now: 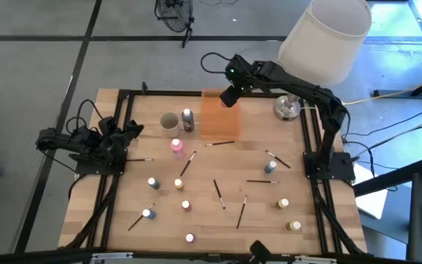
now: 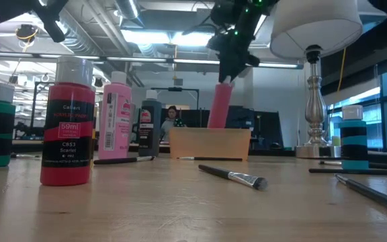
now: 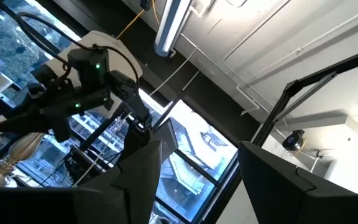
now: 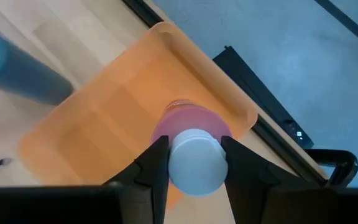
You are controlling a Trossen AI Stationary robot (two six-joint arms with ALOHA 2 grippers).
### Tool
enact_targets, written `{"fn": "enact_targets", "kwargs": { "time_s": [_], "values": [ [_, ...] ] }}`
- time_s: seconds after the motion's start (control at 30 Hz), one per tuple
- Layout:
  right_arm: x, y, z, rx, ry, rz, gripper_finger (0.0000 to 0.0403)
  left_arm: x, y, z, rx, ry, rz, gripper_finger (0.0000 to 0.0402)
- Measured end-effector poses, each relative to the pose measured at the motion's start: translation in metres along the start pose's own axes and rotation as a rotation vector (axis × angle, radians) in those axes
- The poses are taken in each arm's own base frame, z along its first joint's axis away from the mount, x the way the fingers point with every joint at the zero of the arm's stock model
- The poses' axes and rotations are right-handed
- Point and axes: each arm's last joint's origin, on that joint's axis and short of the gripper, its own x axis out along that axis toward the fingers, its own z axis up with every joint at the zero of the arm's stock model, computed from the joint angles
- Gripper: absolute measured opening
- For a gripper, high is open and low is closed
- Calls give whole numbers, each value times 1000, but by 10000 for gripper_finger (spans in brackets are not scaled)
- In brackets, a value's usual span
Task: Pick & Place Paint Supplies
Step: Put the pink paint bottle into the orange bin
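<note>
My right gripper (image 1: 229,95) hangs over the far end of the translucent orange tray (image 1: 218,119) and is shut on a pink squeeze bottle (image 2: 219,104). A dark bottle (image 1: 187,121) and another pink bottle (image 1: 176,147) stand on their bases beside the tray. Small white-capped paint pots (image 1: 185,205) stand scattered over the near half of the table, with thin dark paintbrushes (image 1: 217,193) lying flat among them. My left gripper (image 3: 194,186) waits open at the table's left edge (image 1: 116,139), pointing up. My right gripper pinches the pink bottle by its white cap (image 4: 194,163), at the top end, one finger (image 4: 154,165) on each side. The fingers come from above, pointing down. The bottle hangs slightly tilted, its lower end behind the tray wall (image 2: 210,142); whether it touches the tray floor, I cannot tell.
A small grey cup (image 1: 169,123) stands left of the dark bottle. A lamp with a silver foot (image 1: 286,108) and a big white shade (image 1: 324,37) stands at the far right corner. Black frame rails (image 1: 310,139) edge the table. A person (image 2: 172,117) sits far behind.
</note>
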Motion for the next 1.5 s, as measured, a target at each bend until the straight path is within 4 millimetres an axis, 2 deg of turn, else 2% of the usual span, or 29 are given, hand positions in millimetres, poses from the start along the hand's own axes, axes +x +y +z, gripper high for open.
{"fn": "enact_targets", "kwargs": {
  "time_s": [0.33,0.57,0.9,1.27,1.5],
  "values": [
    [34,-13,5,-15,43,-40,121,0,0,0,-9,-6,11,210],
    [49,-25,7,-12,62,-65,121,0,0,0,-10,-7,11,210],
    [53,-38,6,-12,100,-48,121,0,1,1,-9,-24,36,210],
    [58,-42,6,-27,118,-18,121,0,1,1,-8,-27,41,210],
    [72,-43,5,-34,146,-22,121,0,1,1,-8,-28,42,210]
  ]
}}
